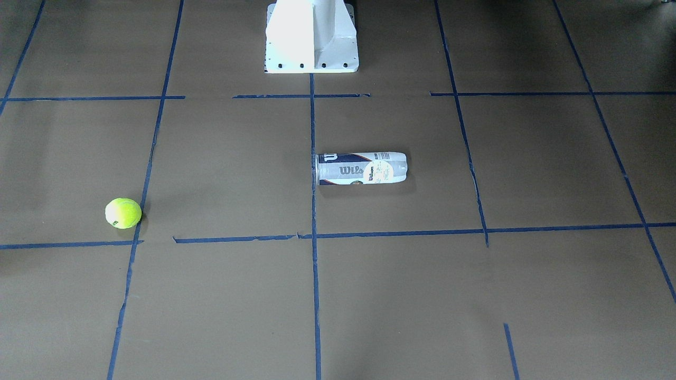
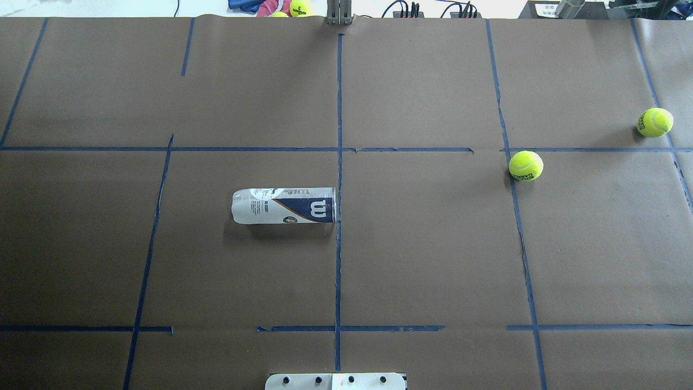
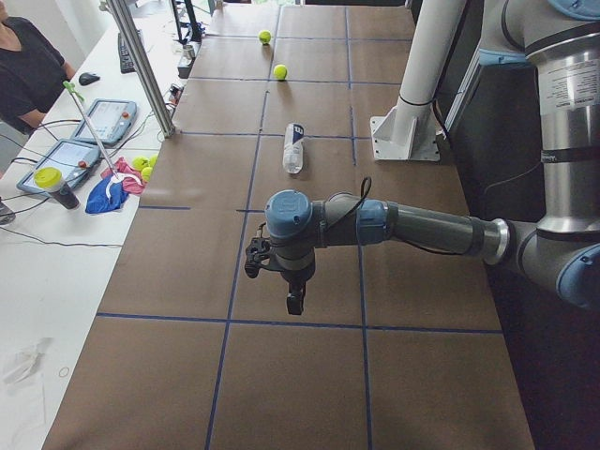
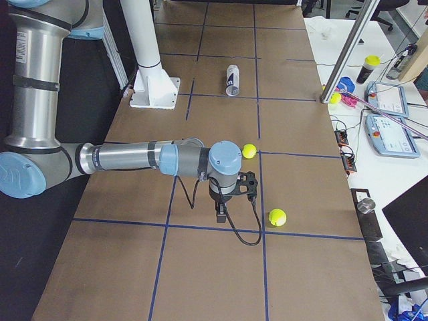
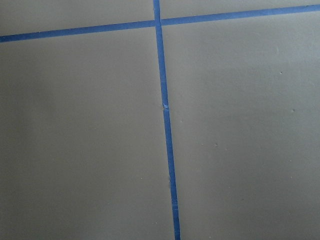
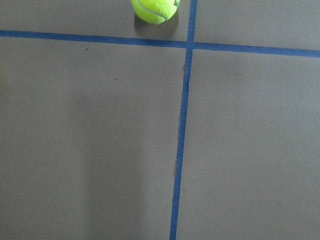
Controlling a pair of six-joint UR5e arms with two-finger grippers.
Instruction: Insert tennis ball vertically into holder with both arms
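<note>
The holder lies on its side near the table's middle, also in the front view. Its open end points to the centre tape line. A tennis ball rests on the right half, beside a tape crossing; it shows in the front view. The left gripper hangs fingers-down over the table's left end, far from the holder; I cannot tell if it is open. The right gripper hangs over the right end near the ball; I cannot tell its state.
A second tennis ball lies further right, next to the right gripper in the right side view. The white pedestal base stands at the robot's edge. A metal post and an operator are at the far side.
</note>
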